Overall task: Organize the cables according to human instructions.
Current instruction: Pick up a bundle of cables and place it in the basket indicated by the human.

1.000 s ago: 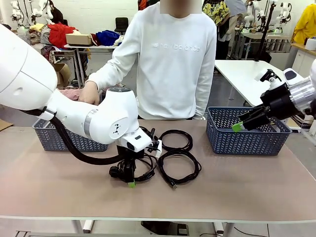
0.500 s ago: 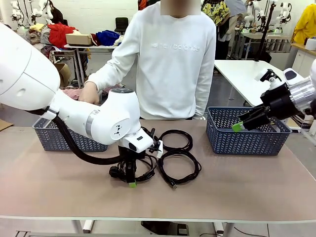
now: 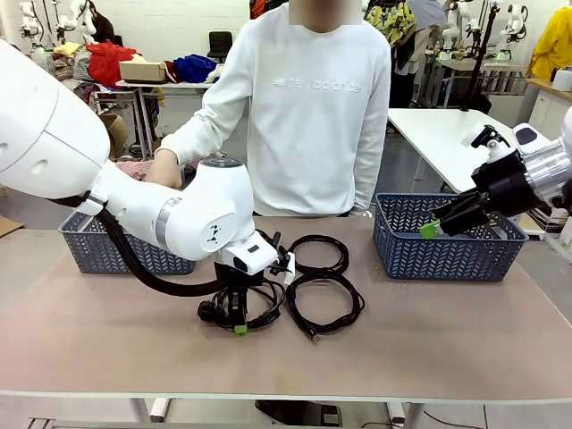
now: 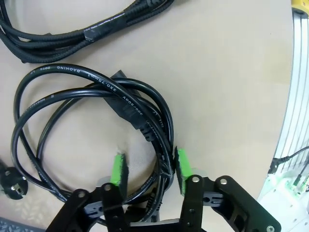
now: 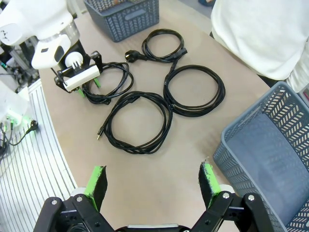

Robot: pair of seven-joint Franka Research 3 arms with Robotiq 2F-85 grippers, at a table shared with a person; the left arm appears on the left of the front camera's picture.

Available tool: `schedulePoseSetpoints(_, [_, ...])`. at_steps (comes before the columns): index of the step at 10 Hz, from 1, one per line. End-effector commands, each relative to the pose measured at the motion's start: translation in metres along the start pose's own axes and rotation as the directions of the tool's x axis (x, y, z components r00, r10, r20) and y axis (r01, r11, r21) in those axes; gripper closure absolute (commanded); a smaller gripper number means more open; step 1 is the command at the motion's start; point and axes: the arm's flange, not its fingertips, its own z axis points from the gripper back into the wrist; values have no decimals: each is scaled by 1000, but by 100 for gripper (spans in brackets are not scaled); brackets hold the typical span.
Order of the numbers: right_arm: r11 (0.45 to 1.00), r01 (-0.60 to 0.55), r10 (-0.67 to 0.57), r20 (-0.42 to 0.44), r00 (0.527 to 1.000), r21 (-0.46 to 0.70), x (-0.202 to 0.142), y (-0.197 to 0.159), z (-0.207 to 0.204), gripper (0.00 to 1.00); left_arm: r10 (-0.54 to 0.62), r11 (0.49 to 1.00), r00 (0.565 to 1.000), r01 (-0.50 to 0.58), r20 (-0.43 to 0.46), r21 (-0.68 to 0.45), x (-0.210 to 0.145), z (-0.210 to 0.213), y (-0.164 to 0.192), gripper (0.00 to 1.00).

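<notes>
Left claw (image 4: 149,154) fractionally rightward, astride "BAOHING"-printed cable (image 4: 96,79).

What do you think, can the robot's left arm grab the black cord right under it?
Probably yes. The left end effector is open and low over the table, its green pads on either side of strands of the cord, and nothing else lies between them.
</notes>
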Motion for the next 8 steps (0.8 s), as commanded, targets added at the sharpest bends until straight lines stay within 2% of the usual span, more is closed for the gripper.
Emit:
schedulePoseSetpoints(1, [1000, -23, 22, 20, 1000, 12, 2, -4, -1, 0, 13, 1000, 1000, -13, -13, 9, 2, -1, 3, 67])
schedulePoseSetpoints(2, [1000, -23, 22, 20, 1000, 12, 2, -4, -1, 0, 17, 1000, 1000, -17, -13, 7, 2, -1, 3, 57])
schedulePoseSetpoints(3, [1000, -23, 22, 20, 1000, 12, 2, -4, -1, 0, 18, 1000, 1000, -18, -14, 6, 1, -1, 3, 86])
schedulePoseSetpoints(4, [1000, -23, 22, 20, 1000, 12, 2, -4, -1, 0, 18, 1000, 1000, -18, -17, 6, 1, -1, 3, 76])
schedulePoseSetpoints(5, [1000, -23, 22, 20, 1000, 12, 2, -4, -1, 0, 24, 1000, 999, -24, -26, 8, 1, 0, 2, 100])
schedulePoseSetpoints(6, [1000, -23, 22, 20, 1000, 12, 2, -4, -1, 0, 33, 999, 998, -32, -44, 20, 0, 2, 0, 96])
schedulePoseSetpoints(7, [1000, -23, 22, 20, 1000, 12, 2, -4, -1, 0, 38, 999, 998, -37, -54, 29, 0, 6, -3, 100])
schedulePoseSetpoints(8, [1000, -23, 22, 20, 1000, 12, 2, -4, -1, 0, 43, 999, 998, -41, -53, 33, 1, 15, -8, 100])
